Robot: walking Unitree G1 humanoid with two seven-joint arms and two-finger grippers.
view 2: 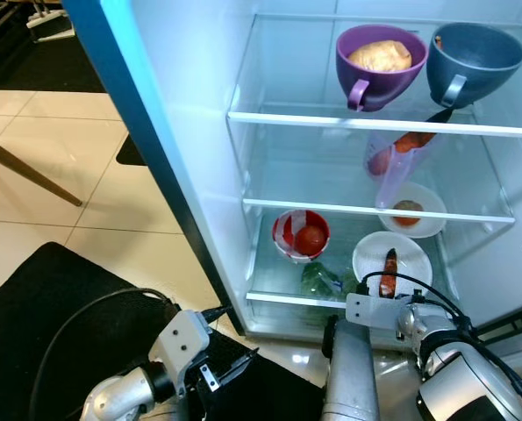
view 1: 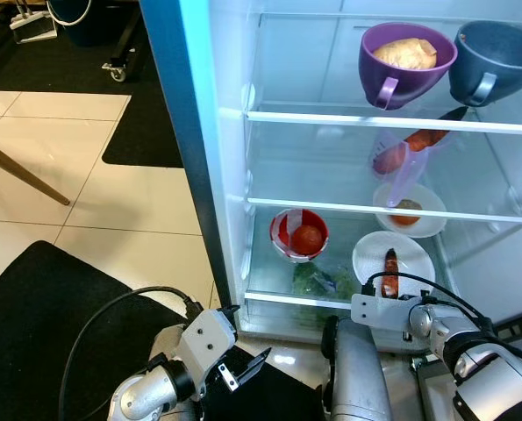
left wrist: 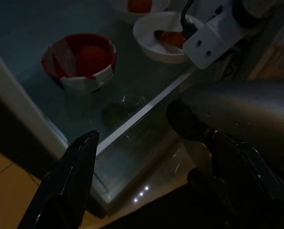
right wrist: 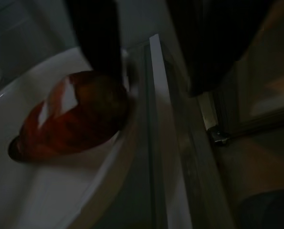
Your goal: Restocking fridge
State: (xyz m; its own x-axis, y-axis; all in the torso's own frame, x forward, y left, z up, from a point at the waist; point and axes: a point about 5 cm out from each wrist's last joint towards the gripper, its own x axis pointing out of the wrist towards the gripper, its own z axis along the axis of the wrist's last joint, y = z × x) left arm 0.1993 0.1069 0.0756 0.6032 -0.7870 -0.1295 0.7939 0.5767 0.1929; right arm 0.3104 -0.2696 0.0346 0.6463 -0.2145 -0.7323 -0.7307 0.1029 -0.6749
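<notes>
- The fridge [view 1: 199, 175] shelves [view 1: 375, 121] are seen as clear, glossy glass with white plastic edging.
- The purple bowl [view 1: 405, 61] and grey bowl [view 1: 496, 60] are taken for smooth plastic.
- The white plate [view 1: 392, 259] is shown as glossy ceramic.
- The floor tiles [view 1: 111, 202] are seen as smooth and slightly shiny.
- The black mat [view 1: 41, 316] is seen as matt cloth.
- The robot arm [view 1: 357, 373] is shown as brushed silver metal.

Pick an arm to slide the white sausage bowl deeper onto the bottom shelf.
Right, probably. The right gripper is already at the white bowl rim; the left gripper hangs open, low outside the fridge.
</notes>
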